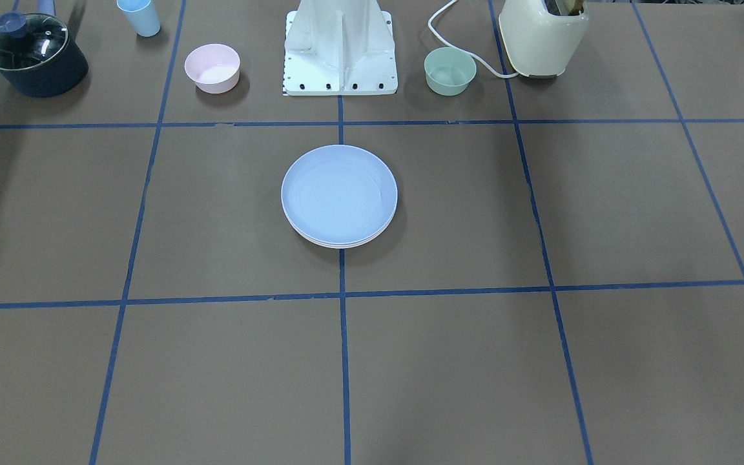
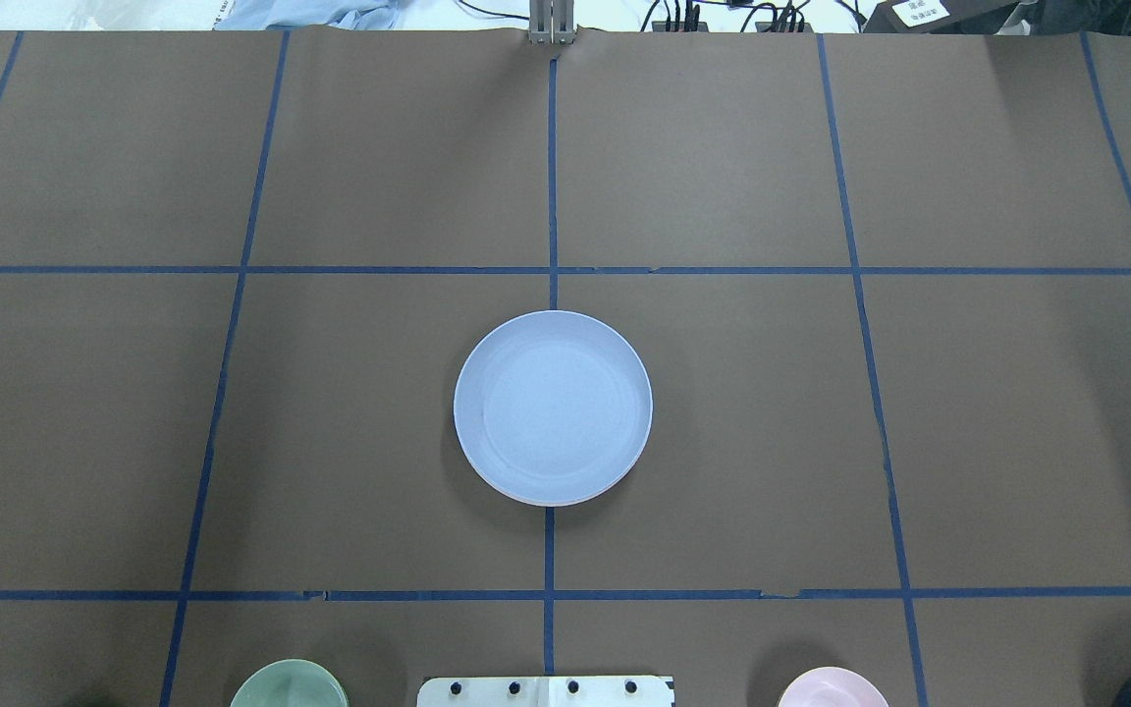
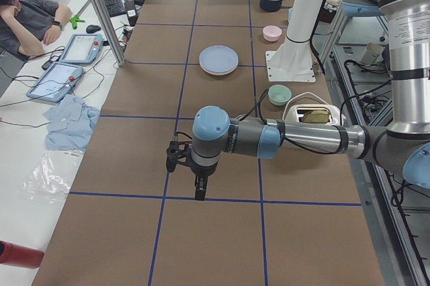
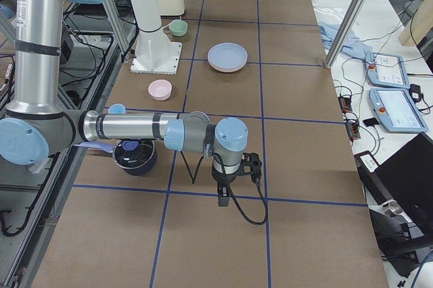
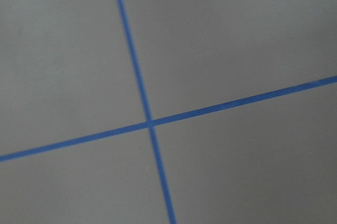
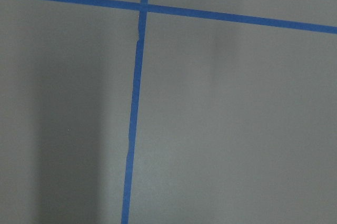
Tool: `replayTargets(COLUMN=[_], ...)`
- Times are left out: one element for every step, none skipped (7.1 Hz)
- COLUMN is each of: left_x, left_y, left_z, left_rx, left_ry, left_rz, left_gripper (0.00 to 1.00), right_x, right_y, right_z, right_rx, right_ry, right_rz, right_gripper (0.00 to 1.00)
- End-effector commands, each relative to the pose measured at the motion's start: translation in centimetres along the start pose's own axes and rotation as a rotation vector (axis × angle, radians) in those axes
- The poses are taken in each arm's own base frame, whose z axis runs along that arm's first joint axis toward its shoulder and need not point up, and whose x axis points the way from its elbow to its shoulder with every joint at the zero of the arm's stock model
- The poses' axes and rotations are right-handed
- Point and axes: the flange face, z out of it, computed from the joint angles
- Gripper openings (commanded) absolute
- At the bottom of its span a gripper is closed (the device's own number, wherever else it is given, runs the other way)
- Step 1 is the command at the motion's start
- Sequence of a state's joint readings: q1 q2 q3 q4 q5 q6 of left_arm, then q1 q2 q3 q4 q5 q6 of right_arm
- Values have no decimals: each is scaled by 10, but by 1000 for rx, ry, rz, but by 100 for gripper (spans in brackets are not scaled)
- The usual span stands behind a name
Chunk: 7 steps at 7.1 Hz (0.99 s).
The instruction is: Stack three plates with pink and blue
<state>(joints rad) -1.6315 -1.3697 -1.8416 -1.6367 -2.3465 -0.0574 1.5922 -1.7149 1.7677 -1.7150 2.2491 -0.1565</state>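
Plate stack point(image 2: 553, 407), blue plate point(image 1: 339, 194) topmost, mid-bench point(image 1: 604, 206), well apart from L end effector point(image 3: 199, 194) & R end effector point(image 4: 223, 200); whether spread, can't tell. 1 stack.

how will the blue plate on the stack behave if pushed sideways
The blue plate looks like thin matte plastic, so probably light and rigid. Nested in the plates beneath, it likely drags them along rather than sliding off.
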Motion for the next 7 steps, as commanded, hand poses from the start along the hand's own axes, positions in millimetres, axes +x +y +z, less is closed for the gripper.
replayTargets(left_x=[-2, -1, 4, 0, -6, -10, -13], left_y=[12, 10, 1, -3, -1, 5, 7], left_z=[9, 8, 1, -1, 4, 8, 11], left_rx=[-21, -16, 2, 26, 13, -4, -12], left_ry=[63, 58, 37, -44, -46, -46, -45], left_rz=[-15, -9, 15, 54, 102, 173, 170], left_gripper=[100, 100, 100, 100, 100, 100, 100], right_x=[-1, -1, -1, -1, -1, -1, 0], right_y=[0, 0, 0, 0, 1, 1, 1], right_z=[1, 1, 1, 1, 2, 2, 2], right_rx=[0, 1, 1, 1, 0, 0, -1], right_ry=[-17, -23, -23, -23, -23, -25, -25], right_rz=[2, 2, 2, 2, 3, 3, 4], right_gripper=[100, 100, 100, 100, 100, 100, 100])
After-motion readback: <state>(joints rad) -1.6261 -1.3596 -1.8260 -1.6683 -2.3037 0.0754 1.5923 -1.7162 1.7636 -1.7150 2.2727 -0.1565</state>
